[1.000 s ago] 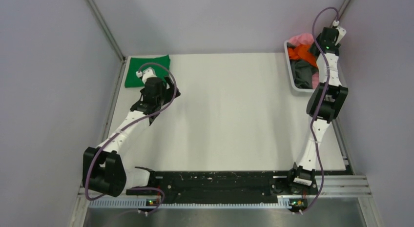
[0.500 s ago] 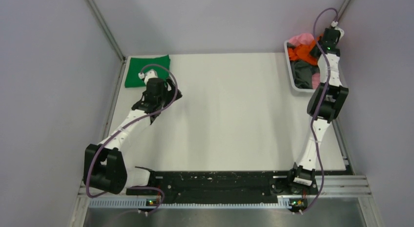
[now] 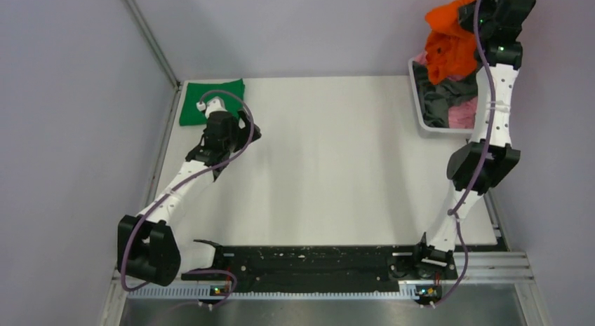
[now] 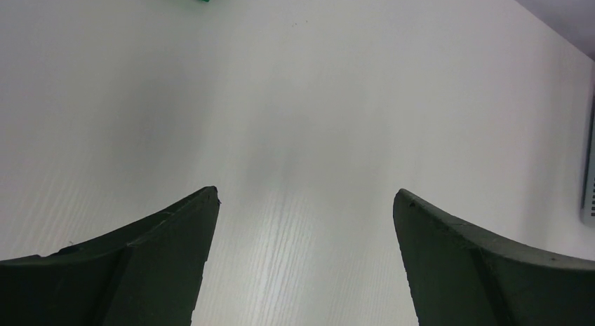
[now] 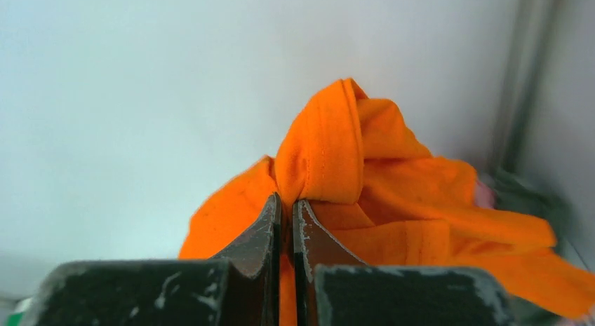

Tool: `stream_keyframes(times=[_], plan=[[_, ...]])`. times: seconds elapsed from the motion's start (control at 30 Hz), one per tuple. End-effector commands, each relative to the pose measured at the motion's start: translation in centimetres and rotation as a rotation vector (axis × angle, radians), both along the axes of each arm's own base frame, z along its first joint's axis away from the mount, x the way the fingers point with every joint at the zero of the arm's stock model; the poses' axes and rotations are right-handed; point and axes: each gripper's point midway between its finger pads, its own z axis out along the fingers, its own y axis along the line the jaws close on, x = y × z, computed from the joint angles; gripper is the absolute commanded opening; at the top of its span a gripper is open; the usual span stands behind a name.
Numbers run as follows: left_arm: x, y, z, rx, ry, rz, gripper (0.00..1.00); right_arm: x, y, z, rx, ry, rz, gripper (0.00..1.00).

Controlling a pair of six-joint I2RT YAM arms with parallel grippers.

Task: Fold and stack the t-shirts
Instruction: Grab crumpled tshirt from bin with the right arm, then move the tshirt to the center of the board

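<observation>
The right hand (image 5: 286,200) is clenched on the orange t-shirt (image 5: 365,193). Its two fingers are pressed nearly together, with a thick fold of the cloth and a stitched hem pinched between their tips. The rest of the shirt bunches and droops below and to the right of the fingers. From above, this hand is raised high at the far right corner, close to the wall (image 3: 316,31), and the orange cloth hangs from it in a crumpled mass over the white basket (image 3: 415,94). Whether its lowest edge touches what lies in the basket cannot be told. A dark grey t-shirt (image 3: 442,98) and a pink t-shirt (image 3: 463,114) lie rumpled together inside the basket, which sits at the far right edge of the desk (image 3: 337,165).

The left hand (image 4: 305,196) is released, its fingers spread wide with only bare desk between them, holding nothing. It hovers over the far left part of the desk. Just beyond it, in the far left corner, the green t-shirt (image 3: 210,102) lies flat as a folded rectangle, apart from the fingers and well away from the basket.
</observation>
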Motion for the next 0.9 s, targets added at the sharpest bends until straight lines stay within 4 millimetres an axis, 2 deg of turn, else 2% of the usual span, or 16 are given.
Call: stream_keyframes(times=[0.0,0.17,0.27,0.3,0.37,0.47,0.53,0.6,0.63,0.67,0.73,0.77,0.8,0.83,0.87], plan=[[0.1,-0.1,3.0,0.001,-0.105,-0.023,0.99,-5.8,9.9,14.0,-0.034,-0.338,0.315,0.0],[-0.3,0.6,3.6,0.01,-0.14,0.007,0.99,-10.9,20.3,18.4,-0.032,-0.456,0.646,0.0],[-0.7,1.4,3.6,0.019,-0.144,0.044,0.99,-14.8,27.5,18.9,-0.023,-0.479,0.885,0.0],[-1.0,1.7,3.7,0.02,-0.148,0.062,0.99,-15.9,29.4,18.7,-0.026,-0.478,0.953,0.0],[-1.5,2.3,3.5,0.028,-0.141,0.087,0.99,-17.7,31.9,17.7,-0.023,-0.456,1.058,0.0],[-2.2,3.3,3.4,0.046,-0.135,0.125,0.99,-18.8,32.6,14.3,0.011,-0.354,1.11,0.0],[-2.7,3.9,3.3,0.058,-0.128,0.155,0.99,-18.4,32.2,9.5,0.013,-0.254,1.075,0.0],[-3.0,4.4,3.0,0.07,-0.116,0.178,0.99,-18.0,31.2,2.9,0.017,-0.14,1.008,0.04],[-3.2,4.6,2.9,0.074,-0.107,0.185,0.99,-17.9,30.3,-1.4,0.034,-0.06,0.966,0.08],[-3.4,4.8,2.6,0.08,-0.094,0.19,0.99,-17.9,29.4,-5.8,0.054,0.024,0.916,0.19],[-3.6,5.1,1.8,0.089,-0.061,0.195,0.99,-17.7,26.2,-14.5,0.102,0.213,0.743,0.64],[-3.7,5.1,1.4,0.09,-0.044,0.193,0.99,-17.6,23.8,-18.0,0.116,0.303,0.637,0.72],[-3.8,4.9,1.0,0.088,-0.026,0.181,0.99,-17.9,21.9,-20.7,0.115,0.381,0.551,0.76],[-3.7,4.6,0.5,0.086,-0.008,0.162,0.99,-18.4,20.5,-22.6,0.096,0.445,0.492,0.81],[-3.6,4.3,0.0,0.083,0.013,0.141,0.99,-18.8,19.4,-23.7,0.051,0.481,0.437,0.83]])
